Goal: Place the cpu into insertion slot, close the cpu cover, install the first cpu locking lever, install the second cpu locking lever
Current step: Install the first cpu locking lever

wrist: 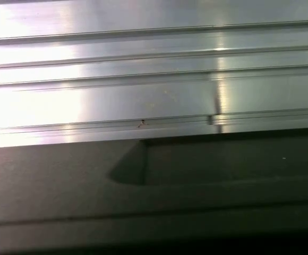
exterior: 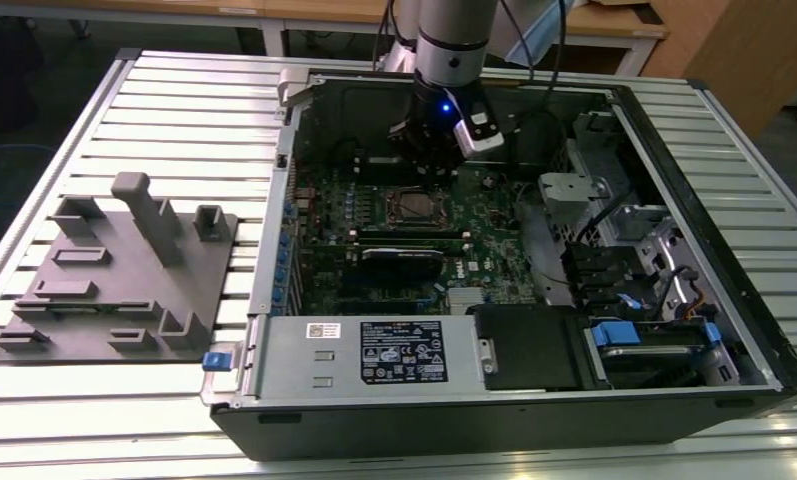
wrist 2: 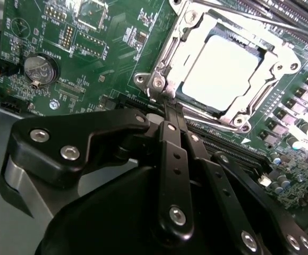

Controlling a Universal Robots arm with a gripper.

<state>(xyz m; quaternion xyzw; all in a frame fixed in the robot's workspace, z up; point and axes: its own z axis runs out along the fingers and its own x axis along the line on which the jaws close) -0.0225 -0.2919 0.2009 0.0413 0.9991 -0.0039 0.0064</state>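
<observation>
The cpu (wrist 2: 220, 71) lies flat in its socket on the green motherboard, its dull silver top showing through the window of the cpu cover (wrist 2: 167, 56). The silver frame of the cover lies down around the chip. In the exterior view the socket with the cpu (exterior: 409, 205) sits mid-board inside the open computer case. My gripper (wrist 2: 167, 109) is shut, with nothing seen between its black fingers (wrist 2: 171, 154). Its tips sit right at one corner of the socket. From the exterior view my gripper (exterior: 432, 165) hangs just behind the socket.
A labelled power supply box (exterior: 398, 352) lies along the case's near side. A drive cage with blue tabs (exterior: 638, 335) is at the exterior view's right. A grey fixture block (exterior: 118, 270) rests on the slatted aluminium table (wrist: 154, 79). A coin battery (wrist 2: 40, 68) sits on the board.
</observation>
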